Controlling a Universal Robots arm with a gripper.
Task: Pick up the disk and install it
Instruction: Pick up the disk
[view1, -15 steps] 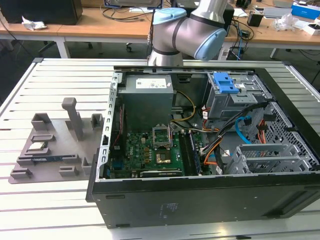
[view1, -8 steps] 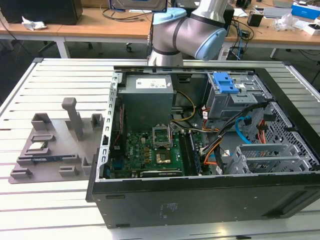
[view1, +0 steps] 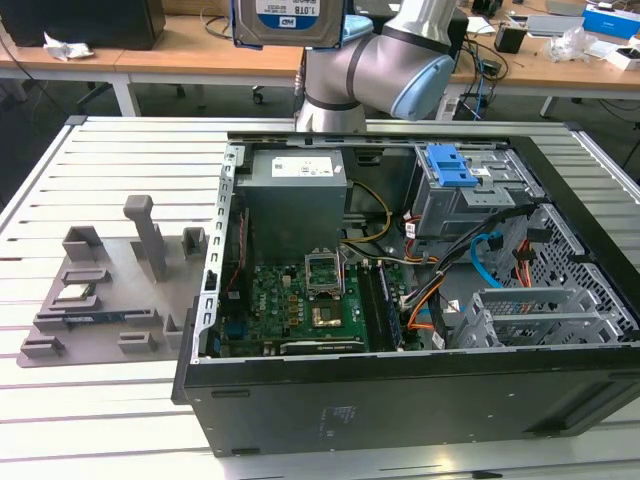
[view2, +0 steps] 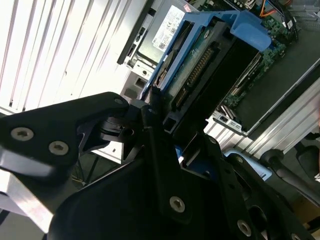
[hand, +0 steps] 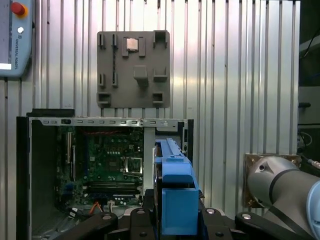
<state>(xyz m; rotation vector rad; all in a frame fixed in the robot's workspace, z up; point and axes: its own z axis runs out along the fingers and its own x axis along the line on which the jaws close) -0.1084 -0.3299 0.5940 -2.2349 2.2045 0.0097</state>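
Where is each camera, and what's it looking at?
Exterior view: off the arm, looking down into the computer case; the arm holds the disk high.
First wrist view: on the arm, facing down past the disk at the case and grey tray; an arm joint shows.
Second wrist view: on the arm, close behind the end effector gripping the disk.
All three show the disk.

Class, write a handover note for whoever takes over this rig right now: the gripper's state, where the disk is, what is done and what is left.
Gripper: shut on the disk, clamped at its blue bracket.
Disk: raised high in the air, roughly over the open computer case, touching nothing but the gripper.
Done: the disk is picked up.
Left: the disk is not yet installed in the case.
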